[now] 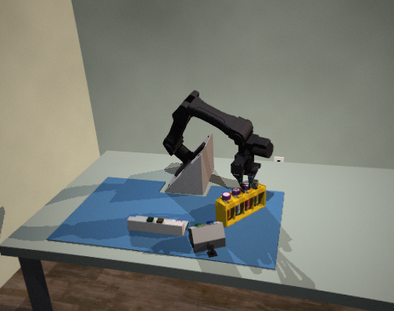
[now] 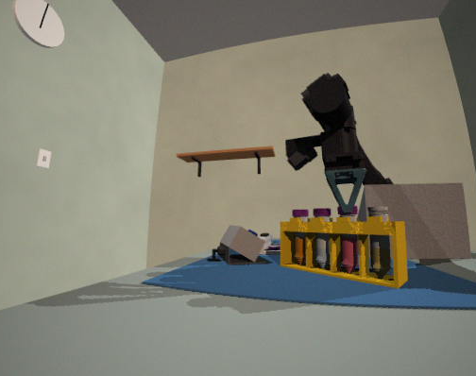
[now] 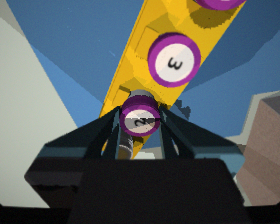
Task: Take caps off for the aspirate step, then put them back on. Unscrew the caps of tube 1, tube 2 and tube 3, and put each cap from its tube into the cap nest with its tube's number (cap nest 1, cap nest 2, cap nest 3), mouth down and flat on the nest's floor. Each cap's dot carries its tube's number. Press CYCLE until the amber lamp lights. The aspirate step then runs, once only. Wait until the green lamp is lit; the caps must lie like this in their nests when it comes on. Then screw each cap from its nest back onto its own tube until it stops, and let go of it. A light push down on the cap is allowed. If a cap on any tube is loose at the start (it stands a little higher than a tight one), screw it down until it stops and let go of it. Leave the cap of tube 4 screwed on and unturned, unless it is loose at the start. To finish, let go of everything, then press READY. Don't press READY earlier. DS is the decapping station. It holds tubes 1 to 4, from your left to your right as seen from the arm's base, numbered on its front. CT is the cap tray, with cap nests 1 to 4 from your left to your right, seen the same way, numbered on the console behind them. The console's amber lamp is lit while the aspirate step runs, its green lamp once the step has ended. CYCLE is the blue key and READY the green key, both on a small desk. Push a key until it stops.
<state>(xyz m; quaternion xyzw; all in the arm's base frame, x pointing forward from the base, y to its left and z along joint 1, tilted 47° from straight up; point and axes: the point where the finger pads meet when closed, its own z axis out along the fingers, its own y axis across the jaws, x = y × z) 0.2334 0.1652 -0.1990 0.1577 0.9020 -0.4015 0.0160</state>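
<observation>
The yellow decapping station (image 1: 223, 217) (image 2: 397, 255) (image 3: 136, 55) stands on the blue mat. My gripper (image 1: 245, 183) (image 2: 348, 208) (image 3: 139, 112) comes down from above and is shut on the purple cap marked 2 (image 3: 139, 119) (image 2: 348, 211), which sits at the top of tube 2. The cap marked 3 (image 3: 173, 59) (image 2: 322, 213) (image 1: 236, 191) stands on the tube beside it, and another purple cap (image 2: 300, 213) (image 1: 226, 195) on the tube beyond. The end tube on the other side (image 2: 378, 213) shows a pale top with no purple cap.
A grey wedge block (image 1: 193, 172) (image 2: 427, 217) stands close behind the station. The white console (image 1: 155, 225) with two lamps and the small key desk (image 1: 207, 237) (image 2: 243, 243) lie toward the mat's front edge.
</observation>
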